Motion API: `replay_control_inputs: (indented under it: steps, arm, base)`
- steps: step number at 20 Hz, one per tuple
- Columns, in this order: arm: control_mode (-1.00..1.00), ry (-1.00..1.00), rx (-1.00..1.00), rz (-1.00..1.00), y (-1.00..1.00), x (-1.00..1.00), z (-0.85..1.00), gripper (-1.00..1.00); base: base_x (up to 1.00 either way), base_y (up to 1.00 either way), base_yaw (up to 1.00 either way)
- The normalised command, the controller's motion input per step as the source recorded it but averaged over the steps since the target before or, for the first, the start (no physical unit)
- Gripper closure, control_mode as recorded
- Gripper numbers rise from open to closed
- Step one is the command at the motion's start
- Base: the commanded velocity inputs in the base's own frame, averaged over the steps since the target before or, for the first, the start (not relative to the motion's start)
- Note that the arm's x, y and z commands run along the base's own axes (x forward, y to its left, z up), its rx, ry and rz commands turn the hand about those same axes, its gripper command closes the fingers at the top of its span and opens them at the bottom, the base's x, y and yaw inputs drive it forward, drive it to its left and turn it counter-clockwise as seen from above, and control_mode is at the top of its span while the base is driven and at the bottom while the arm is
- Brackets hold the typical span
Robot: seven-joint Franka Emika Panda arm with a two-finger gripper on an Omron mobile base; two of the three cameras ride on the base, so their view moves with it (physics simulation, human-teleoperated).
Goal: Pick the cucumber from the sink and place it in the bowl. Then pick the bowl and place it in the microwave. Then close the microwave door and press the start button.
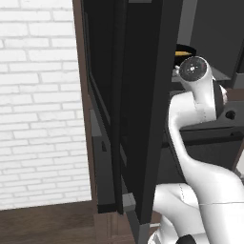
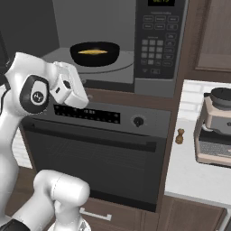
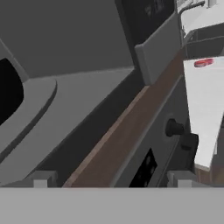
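Bowl: the bowl (image 2: 94,53) is sitting on the turntable inside the microwave (image 2: 67,27), and the cucumber (image 2: 92,52) is lying in it as a yellowish streak.
Gripper: the gripper (image 3: 111,178) is standing wide with nothing between its tips, looking along the microwave floor and the wooden strip below it.
Door: the microwave door (image 1: 143,109) is hanging wide open, its dark panel swinging out to the robot's left, edge-on in the left base view.
Key relation: the door is lying to the left of the hand and nearer the base, its long face running out from the cavity.
Next, as I read it: the hand is going to need to get behind that panel's outer face and push it rightward.
Start button: somewhere on the keypad (image 2: 155,45); which key I cannot tell.
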Motion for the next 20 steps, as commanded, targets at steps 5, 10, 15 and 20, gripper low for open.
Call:
replay_control_inputs:
  steps: [5, 10, 15, 20]
  arm:
    - [-1.00, 0.00, -0.32, -0.07, -0.31, -0.09, -0.18, -1.00]
    - [-1.00, -0.01, -0.32, -0.09, -0.16, -0.19, -0.28, -1.00]
    - [-1.00, -0.03, -0.31, -0.13, 0.00, -0.20, -0.30, -1.00]
    - [-1.00, -0.05, -0.29, -0.17, 0.01, -0.37, -0.12, -1.00]
  base:
    - [0.00, 0.00, 0.00]
    - [0.00, 0.00, 0.00]
    - [0.00, 0.00, 0.00]
    - [0.00, 0.00, 0.00]
